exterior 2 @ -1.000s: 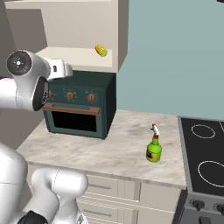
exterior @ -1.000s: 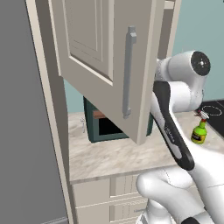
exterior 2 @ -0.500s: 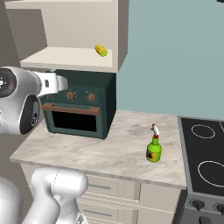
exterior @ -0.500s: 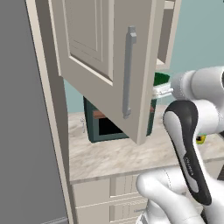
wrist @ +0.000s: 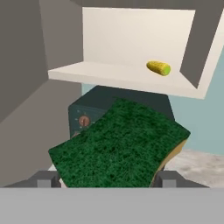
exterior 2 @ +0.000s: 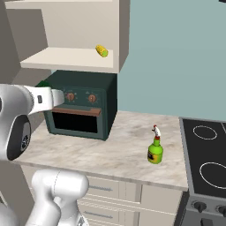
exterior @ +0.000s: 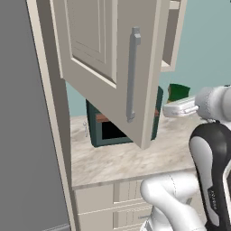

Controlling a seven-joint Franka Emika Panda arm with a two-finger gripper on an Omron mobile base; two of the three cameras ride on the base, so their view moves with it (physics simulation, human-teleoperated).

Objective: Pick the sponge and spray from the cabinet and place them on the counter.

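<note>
Swung clear of the cabinet [exterior: 108, 67], tool [wrist: 105, 177] pinches sponge [wrist: 118, 144] flat for setting on surface [exterior 2: 106, 152]; spray [exterior 2: 154, 150] at 3 o'clock.

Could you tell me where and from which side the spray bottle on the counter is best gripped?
A judgement: the spray stands upright on the counter with open space around it, so I would grip its round green body below the red top, coming in level from the front edge. The narrow neck offers less hold. The gripper is presently shut on the sponge.
</note>
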